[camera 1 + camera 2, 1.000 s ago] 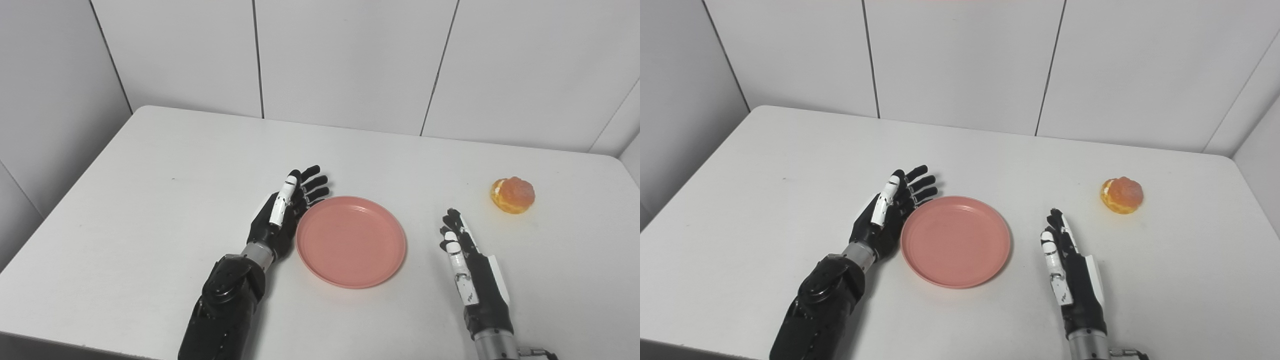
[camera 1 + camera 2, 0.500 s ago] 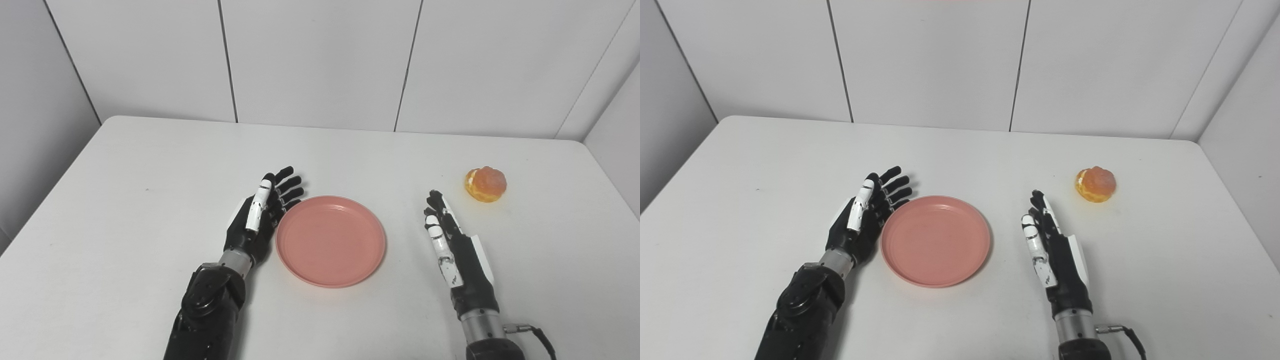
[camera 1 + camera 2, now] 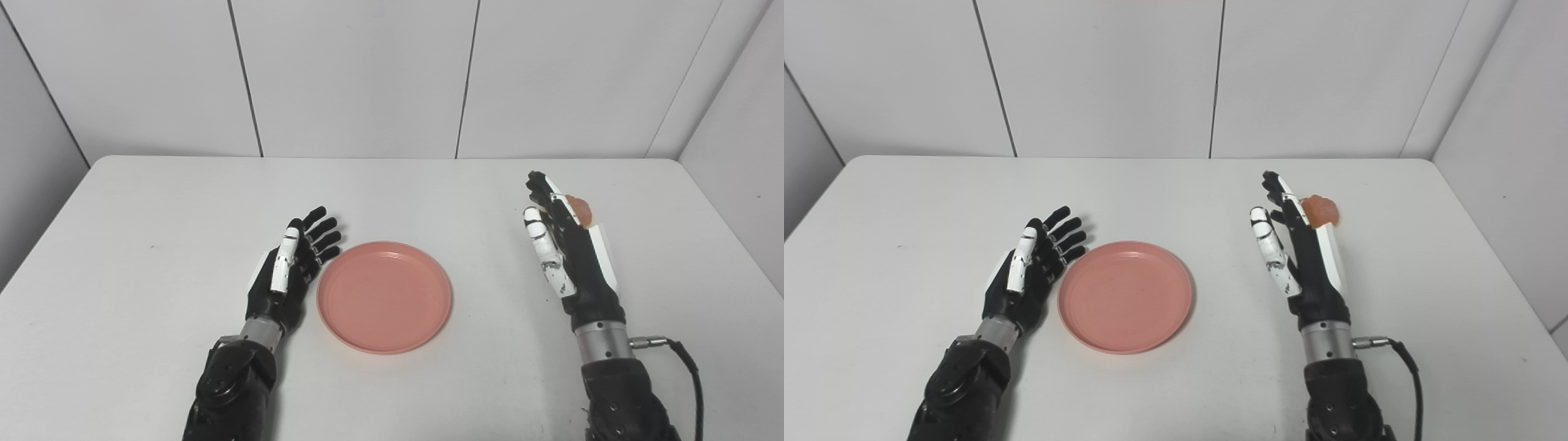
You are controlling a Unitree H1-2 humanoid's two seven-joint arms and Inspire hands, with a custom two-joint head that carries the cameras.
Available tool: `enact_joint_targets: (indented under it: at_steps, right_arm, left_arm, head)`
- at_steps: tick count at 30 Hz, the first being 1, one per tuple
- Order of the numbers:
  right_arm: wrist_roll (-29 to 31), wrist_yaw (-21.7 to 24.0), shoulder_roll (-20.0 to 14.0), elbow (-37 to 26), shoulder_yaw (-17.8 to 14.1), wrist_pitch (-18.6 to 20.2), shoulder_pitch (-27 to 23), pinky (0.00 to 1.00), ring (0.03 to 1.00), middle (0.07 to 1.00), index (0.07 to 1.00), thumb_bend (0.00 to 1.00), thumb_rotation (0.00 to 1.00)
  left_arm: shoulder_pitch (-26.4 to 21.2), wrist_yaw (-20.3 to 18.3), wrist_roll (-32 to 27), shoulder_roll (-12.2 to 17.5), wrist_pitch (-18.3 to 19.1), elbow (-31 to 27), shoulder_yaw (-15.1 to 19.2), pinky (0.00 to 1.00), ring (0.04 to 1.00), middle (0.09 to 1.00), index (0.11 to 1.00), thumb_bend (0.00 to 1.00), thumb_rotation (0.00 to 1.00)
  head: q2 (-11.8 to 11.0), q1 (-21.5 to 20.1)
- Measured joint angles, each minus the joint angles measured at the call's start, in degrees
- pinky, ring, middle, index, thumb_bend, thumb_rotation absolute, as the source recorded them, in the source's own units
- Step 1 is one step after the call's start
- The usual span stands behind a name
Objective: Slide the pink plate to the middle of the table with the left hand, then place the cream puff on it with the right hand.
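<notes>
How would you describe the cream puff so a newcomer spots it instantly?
Start at the white table and go to its right half, past the pink plate. The right hand stands open there, and the cream puff peeks out just behind its fingers. It is the only small, glossy orange lump in view.

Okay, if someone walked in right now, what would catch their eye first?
The pink plate near the middle of the white table, with the open left hand at its left rim. Next, the open right hand, raised in front of the orange cream puff, partly hiding it.
</notes>
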Motion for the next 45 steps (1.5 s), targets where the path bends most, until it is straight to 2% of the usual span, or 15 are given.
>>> enact_joint_targets:
  at_steps: [4, 6, 8, 10, 14, 18, 19, 22, 25, 29, 32, 38, 45]
  right_arm:
    - [-1.63, 0.27, -2.56, 0.2, -0.91, 0.07, -1.78, 0.81, 0.875, 0.903, 0.901, 0.44, 0.98]
    - [-2.86, 0.47, -4.0, 0.34, -0.99, 0.09, -2.52, 0.79, 0.88, 0.908, 0.901, 0.44, 0.95]
    - [-3.75, 1.07, -5.41, 0.86, -1.19, 0.24, -3.73, 0.73, 0.869, 0.905, 0.904, 0.44, 0.86]
    - [-3.85, 1.47, -6.2, 1.63, -1.68, 0.39, -5.11, 0.72, 0.866, 0.905, 0.907, 0.44, 0.84]
    - [-6.12, 3.32, -8.56, 2.35, -1.55, 1.23, -7.29, 0.77, 0.874, 0.915, 0.91, 0.47, 0.82]
    - [-9.16, 4.05, -11.29, 3.58, -1.26, 1.43, -8.9, 0.81, 0.889, 0.913, 0.881, 0.48, 0.76]
    - [-9.65, 4.1, -11.76, 3.78, -1.28, 1.43, -9.1, 0.82, 0.895, 0.914, 0.863, 0.51, 0.71]
    - [-11.55, 4.97, -13.01, 4.41, -1.18, 1.59, -9.92, 0.84, 0.906, 0.915, 0.849, 0.54, 0.64]
    - [-12.86, 5.91, -13.65, 5.5, -1.21, 3.09, -11.64, 0.81, 0.91, 0.931, 0.861, 0.63, 0.54]
    - [-14.18, 7.52, -14.43, 6.28, -1.08, 5.3, -13.49, 0.78, 0.9, 0.93, 0.865, 0.69, 0.5]
    - [-15.79, 8.79, -15.31, 7.15, -0.48, 6.52, -14.27, 0.75, 0.895, 0.942, 0.883, 0.78, 0.43]
    - [-18.25, 11.55, -17.15, 10.33, 1.03, 7.72, -15.73, 0.73, 0.904, 0.966, 0.92, 0.86, 0.38]
    - [-20.76, 15.35, -18.65, 13.77, 3.62, 10.58, -17.05, 0.71, 0.933, 0.995, 0.959, 0.89, 0.39]
  left_arm:
    - [0.42, 0.14, 1.44, 0.82, -1.27, 0.0, -0.03, 0.87, 0.87, 0.881, 0.864, 0.42, 1.0]
    - [0.65, 0.47, 2.17, 0.99, -2.11, 0.02, -0.12, 0.88, 0.881, 0.89, 0.871, 0.42, 1.0]
    - [0.98, 0.52, 3.24, 1.23, -3.58, 0.39, -0.31, 0.9, 0.891, 0.899, 0.881, 0.44, 1.0]
    - [1.13, 0.57, 4.16, 1.42, -5.28, 0.94, -0.4, 0.9, 0.892, 0.902, 0.883, 0.45, 1.0]
    - [1.63, 0.95, 6.0, 1.78, -8.12, 1.52, -0.59, 0.9, 0.903, 0.912, 0.894, 0.46, 1.0]
    - [1.92, 1.13, 6.82, 2.39, -9.45, 1.55, -0.57, 0.92, 0.906, 0.911, 0.893, 0.49, 1.0]
    - [2.04, 1.16, 6.86, 2.56, -9.61, 1.5, -0.57, 0.9, 0.896, 0.903, 0.887, 0.49, 1.0]
    - [2.58, 1.35, 7.46, 2.93, -10.0, 1.04, -0.61, 0.89, 0.888, 0.898, 0.883, 0.47, 1.0]
    - [3.16, 1.26, 8.04, 3.4, -11.13, 0.64, -0.72, 0.9, 0.895, 0.9, 0.887, 0.46, 1.0]
    - [4.21, 0.9, 7.98, 4.7, -11.94, -0.3, -0.73, 0.91, 0.895, 0.9, 0.891, 0.45, 1.0]
    - [4.58, 0.4, 7.4, 5.72, -12.78, -0.06, -0.42, 0.91, 0.896, 0.9, 0.888, 0.44, 1.0]
    - [4.83, -0.83, 5.43, 6.82, -14.75, 0.92, 0.15, 0.91, 0.892, 0.896, 0.884, 0.42, 1.0]
    - [4.95, -1.57, 4.88, 7.05, -15.1, 0.96, 0.33, 0.91, 0.885, 0.889, 0.878, 0.42, 1.0]
  head:
    - [-0.35, -0.7]
    - [-0.35, -0.7]
    - [-0.53, -1.05]
    - [-0.7, -1.32]
    - [-0.88, -1.94]
    - [-1.06, -2.02]
    - [-1.06, -2.02]
    - [-1.23, -3.07]
    - [-1.32, -4.13]
    - [-1.23, -4.84]
    - [-1.23, -5.19]
    - [-1.06, -5.28]
    - [-0.88, -5.71]
